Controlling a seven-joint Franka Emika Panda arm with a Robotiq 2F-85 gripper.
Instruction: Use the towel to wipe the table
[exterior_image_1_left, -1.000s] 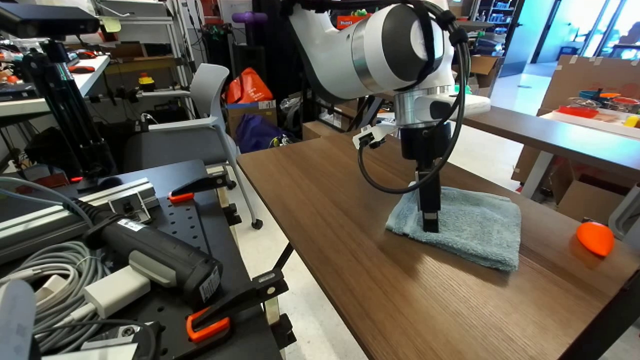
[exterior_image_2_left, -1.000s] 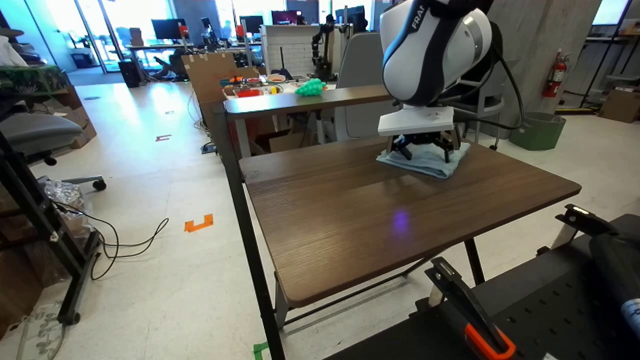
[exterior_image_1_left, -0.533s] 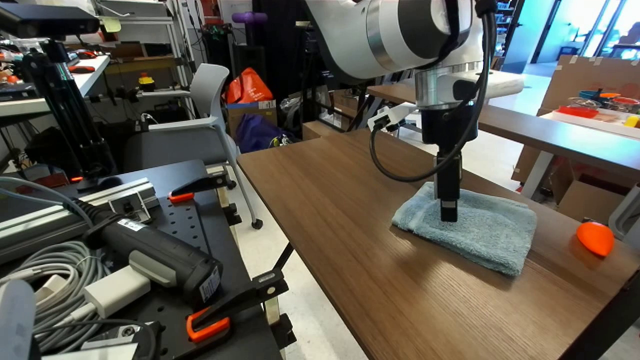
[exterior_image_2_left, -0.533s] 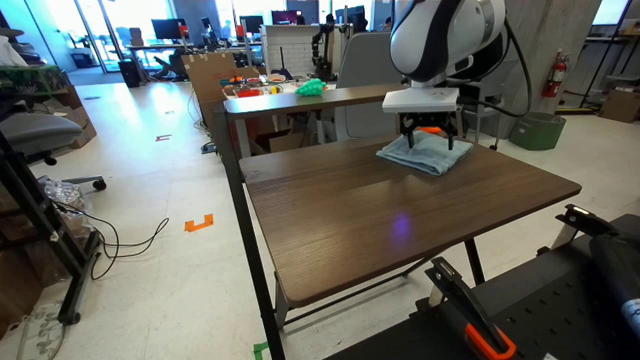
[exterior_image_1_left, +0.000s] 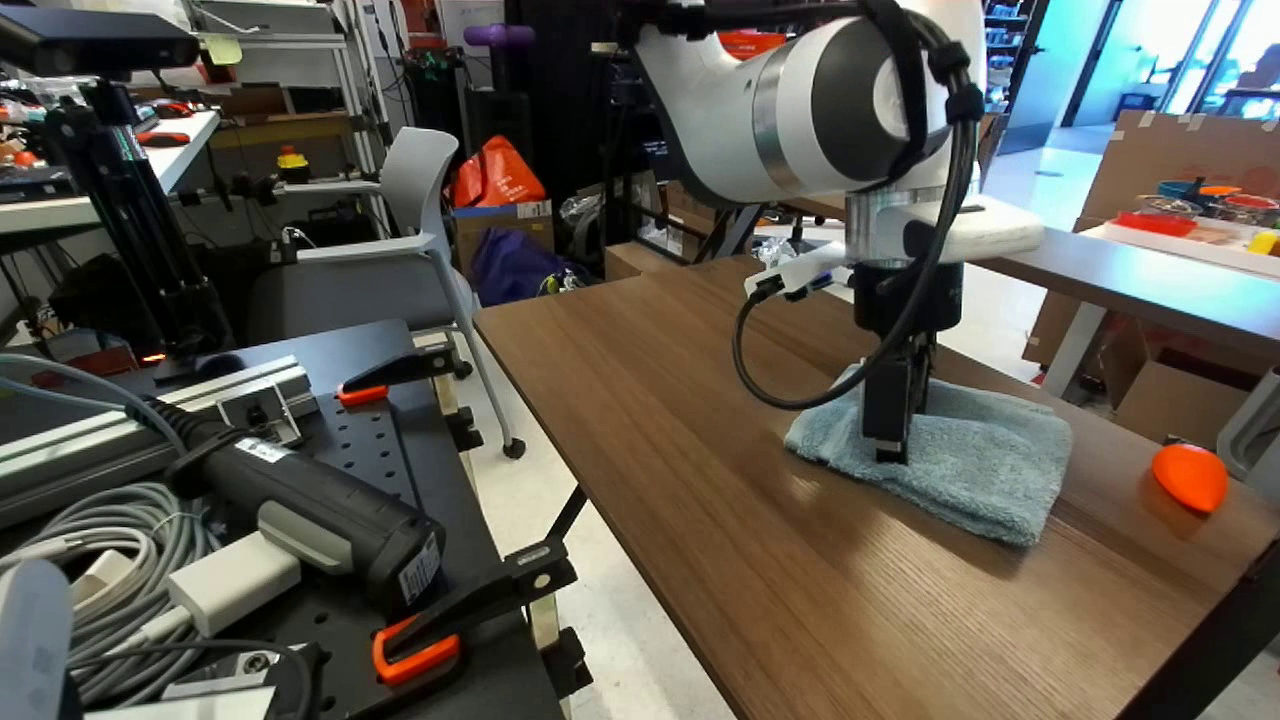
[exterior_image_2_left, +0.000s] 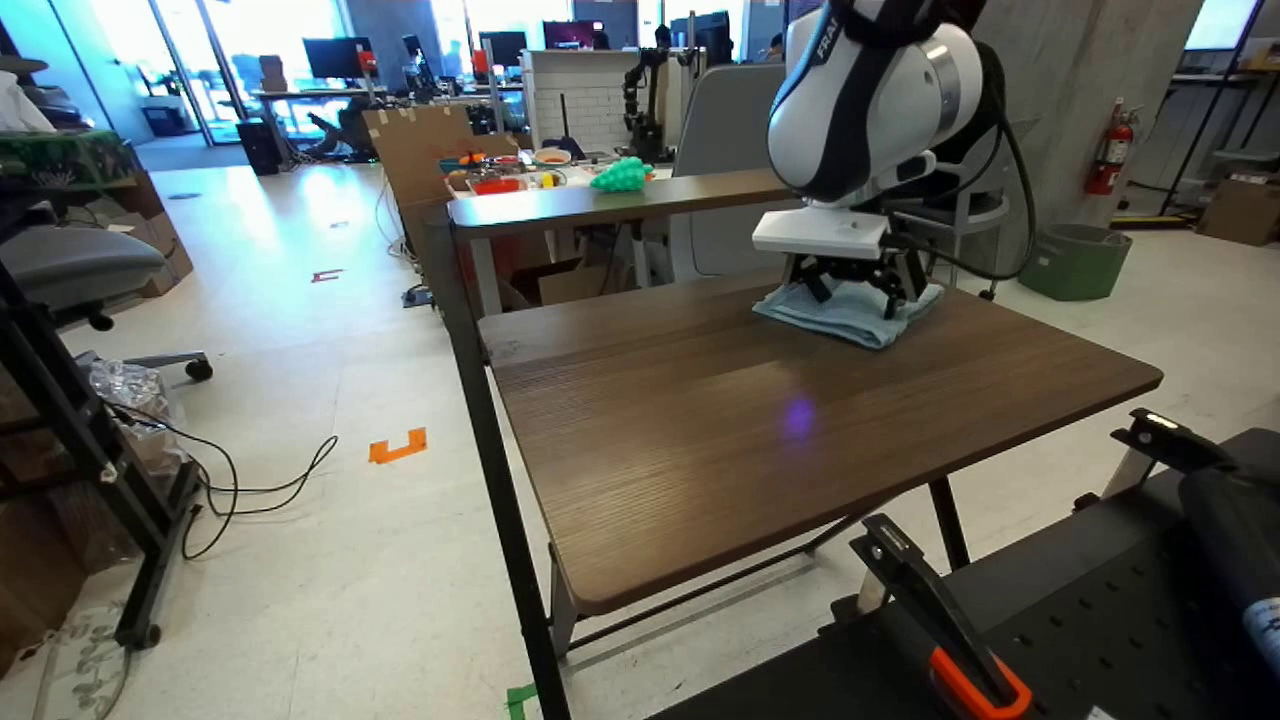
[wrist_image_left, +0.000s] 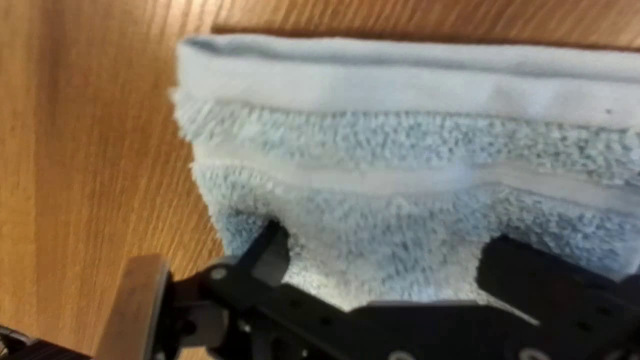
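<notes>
The grey-blue towel (exterior_image_1_left: 970, 470) lies folded and slightly rumpled on the dark brown table (exterior_image_1_left: 640, 400). It also shows under the gripper in an exterior view (exterior_image_2_left: 850, 328), near the table's far edge. In the wrist view the towel (wrist_image_left: 380, 145) fills most of the picture, with wood-grain table (wrist_image_left: 100, 150) beside it. My gripper (exterior_image_2_left: 855, 303) is tilted and lowered onto the towel. In the wrist view the gripper (wrist_image_left: 385, 237) has its two black fingers wide apart, with the tips pressed into the cloth and towel between them. The fingertips' ends are hidden in the cloth.
A small orange object (exterior_image_1_left: 1190, 477) sits near the table's edge beyond the towel. A black bench (exterior_image_1_left: 370, 450) with clamps and coiled cables stands alongside. A lighter table (exterior_image_2_left: 640, 200) stands behind. A dark post (exterior_image_2_left: 490, 440) rises beside the table.
Between the first two moments the towel slid slightly toward the far edge and the gripper rose upright off it. Since then the gripper has come down again, tilting, onto the towel.
</notes>
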